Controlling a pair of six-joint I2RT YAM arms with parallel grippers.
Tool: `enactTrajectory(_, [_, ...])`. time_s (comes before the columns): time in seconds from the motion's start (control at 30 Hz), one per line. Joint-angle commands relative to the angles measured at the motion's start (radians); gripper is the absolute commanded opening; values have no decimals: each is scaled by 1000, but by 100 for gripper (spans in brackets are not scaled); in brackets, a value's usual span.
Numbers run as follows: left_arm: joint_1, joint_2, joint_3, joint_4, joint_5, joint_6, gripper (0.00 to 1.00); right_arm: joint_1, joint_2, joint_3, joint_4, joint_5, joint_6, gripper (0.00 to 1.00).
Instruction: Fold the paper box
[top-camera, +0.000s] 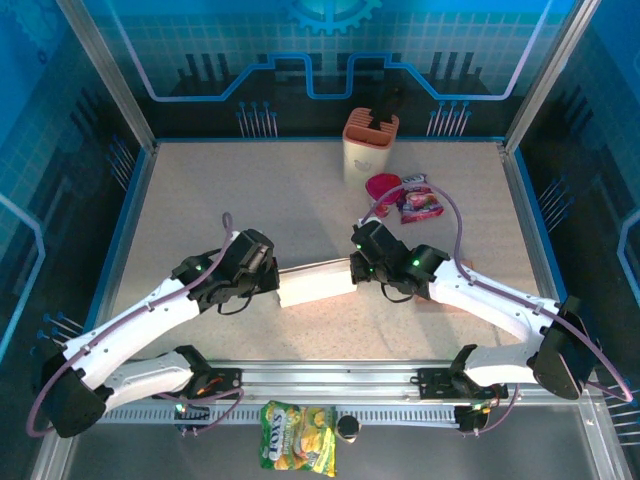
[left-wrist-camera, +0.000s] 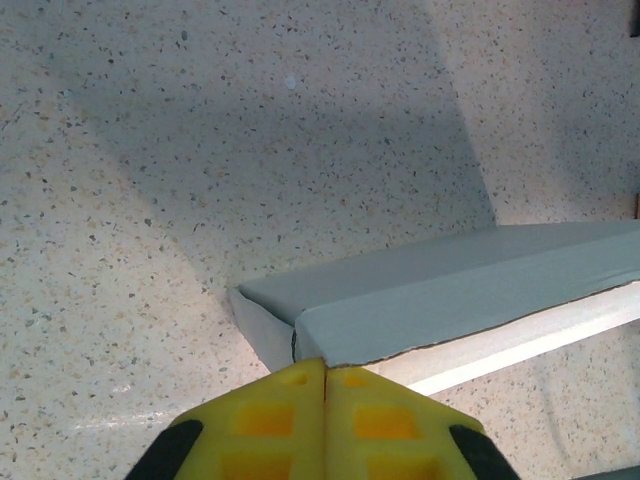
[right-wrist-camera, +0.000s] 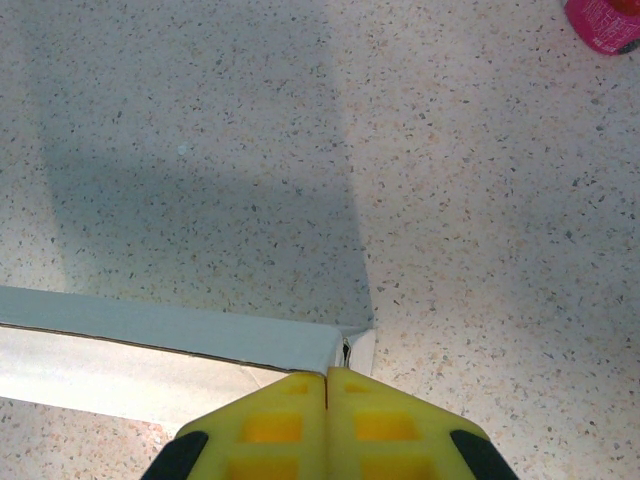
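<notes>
The paper box (top-camera: 315, 283) is a long white carton standing on the speckled table between my two grippers. My left gripper (top-camera: 272, 280) is at its left end and my right gripper (top-camera: 358, 268) at its right end. In the left wrist view the yellow fingertips (left-wrist-camera: 300, 385) are shut, with the left gripper (left-wrist-camera: 325, 362) at the corner of the box's (left-wrist-camera: 450, 290) folded-over panel, whose edge runs into the seam between them. In the right wrist view the right gripper (right-wrist-camera: 327, 372) is shut the same way on the panel's (right-wrist-camera: 180, 335) right corner.
A tall cup-like holder (top-camera: 371, 140) stands at the back, with a pink lid (top-camera: 382, 186) and a pink snack packet (top-camera: 420, 200) beside it. A yellow-green snack bag (top-camera: 298, 435) lies below the front rail. The pink lid (right-wrist-camera: 605, 22) shows at the right wrist view's top right.
</notes>
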Motion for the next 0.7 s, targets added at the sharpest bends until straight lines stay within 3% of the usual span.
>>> enactTrajectory(0.0, [3, -7, -11, -73, 32, 8, 16, 1, 11, 15, -8, -32, 4, 0])
enactTrajectory(0.2, [-34, -14, 18, -82, 9, -4, 28, 2, 12, 21, -10, -27, 7, 0])
enactTrajectory(0.67, [-48, -13, 13, -67, -78, -13, 28, 2, 16, 15, -2, -33, 5, 0])
